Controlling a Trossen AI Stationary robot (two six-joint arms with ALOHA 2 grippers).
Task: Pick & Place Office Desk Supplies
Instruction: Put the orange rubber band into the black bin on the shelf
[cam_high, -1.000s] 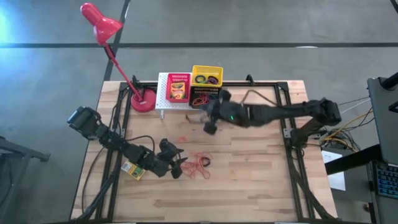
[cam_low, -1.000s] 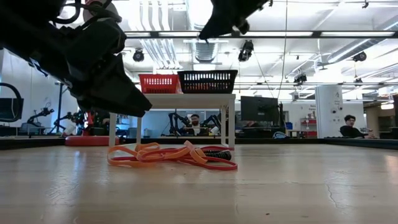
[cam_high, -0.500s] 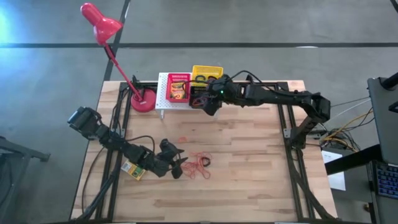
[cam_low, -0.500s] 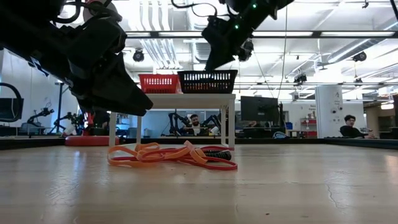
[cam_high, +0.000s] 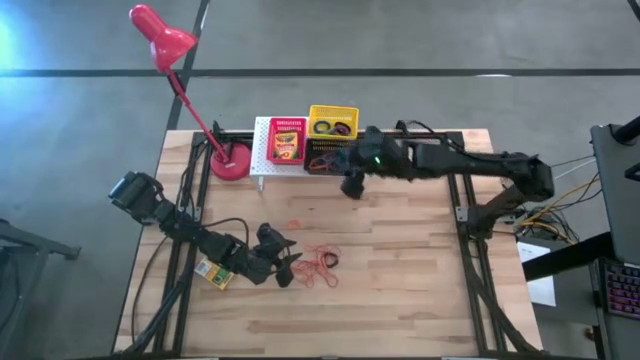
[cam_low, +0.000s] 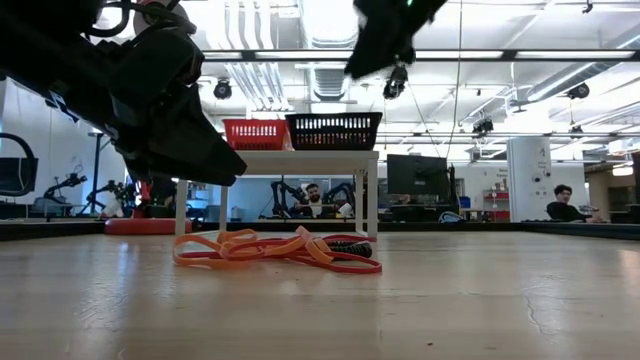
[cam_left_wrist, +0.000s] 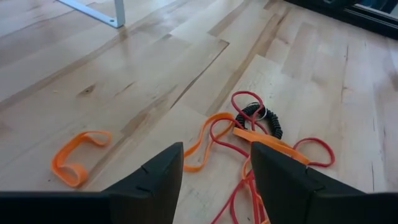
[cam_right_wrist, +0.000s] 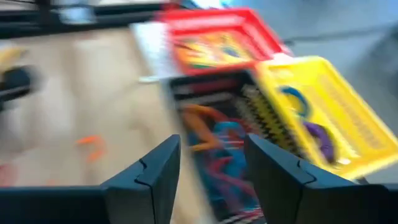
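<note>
A tangle of orange-red rubber bands (cam_high: 320, 262) (cam_left_wrist: 272, 141) lies on the wooden table with a black coiled tie (cam_left_wrist: 264, 119) in it. My left gripper (cam_high: 290, 268) (cam_left_wrist: 214, 149) hovers open just left of the pile, with nothing between its fingers. Near the far edge my right gripper (cam_high: 350, 187) (cam_right_wrist: 211, 140) hangs open, beside the near right corner of the black basket (cam_high: 325, 155) (cam_right_wrist: 214, 155), which holds rubber bands. The yellow basket (cam_high: 332, 122) (cam_right_wrist: 323, 112) holds blue and purple rings. The red basket (cam_high: 287, 140) holds a yellow-and-green box.
The baskets stand on a white rack (cam_high: 262, 150) (cam_low: 280, 157) at the far edge, with a red desk lamp (cam_high: 230, 160) to its left. One loose orange band (cam_left_wrist: 78, 157) lies apart from the pile. A yellow-and-green box (cam_high: 213, 272) lies under my left arm.
My right gripper has gone from mid-table toward the far edge, down to the black basket, then risen and drawn back a little toward the right and near edges. The rubber band pile has stayed where it was.
</note>
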